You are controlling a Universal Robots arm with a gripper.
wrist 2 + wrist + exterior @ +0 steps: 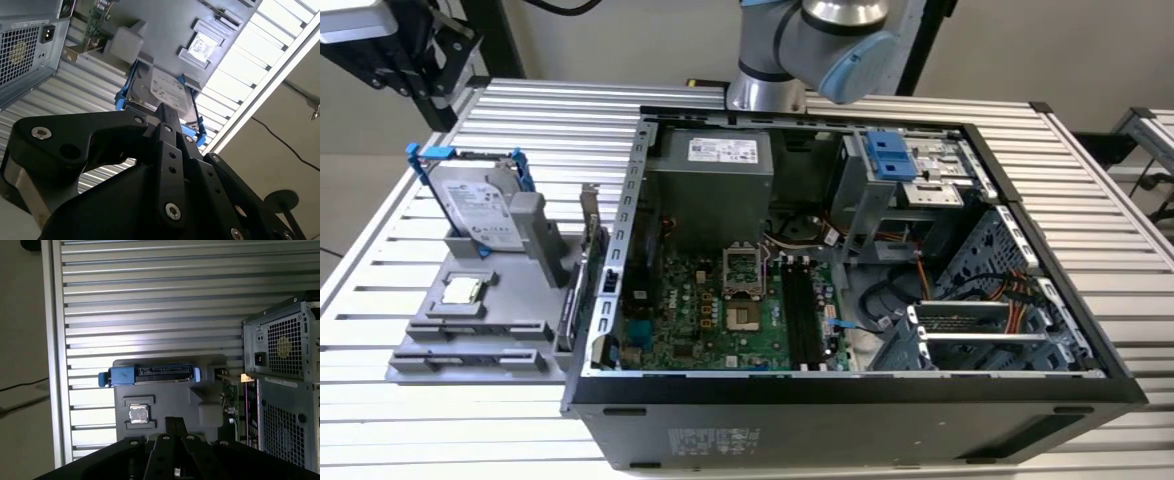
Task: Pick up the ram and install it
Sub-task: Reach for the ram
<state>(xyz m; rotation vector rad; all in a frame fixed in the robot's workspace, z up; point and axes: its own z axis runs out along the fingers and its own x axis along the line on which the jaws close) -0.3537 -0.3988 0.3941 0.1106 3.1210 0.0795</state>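
Observation:
The ram (600, 268) is a thin board standing on edge in the grey holder (467, 335), in the long low slots at the front. An expansion card appears as a greenish strip (228, 392) in the first wrist view. My black gripper (175, 424) hangs above the holder, well clear of the ram, with its fingers together and nothing between them. In the second wrist view the gripper (167, 114) points down at the holder. Black memory slots (801, 312) run along the motherboard (707, 310) inside the case.
A silver hard drive (478, 205) with blue brackets stands upright in the holder, and a square CPU chip (462, 291) lies in front of it. The arm's base (767, 92) sits behind the case. The ribbed metal table (547, 110) ends at the exterior view's left.

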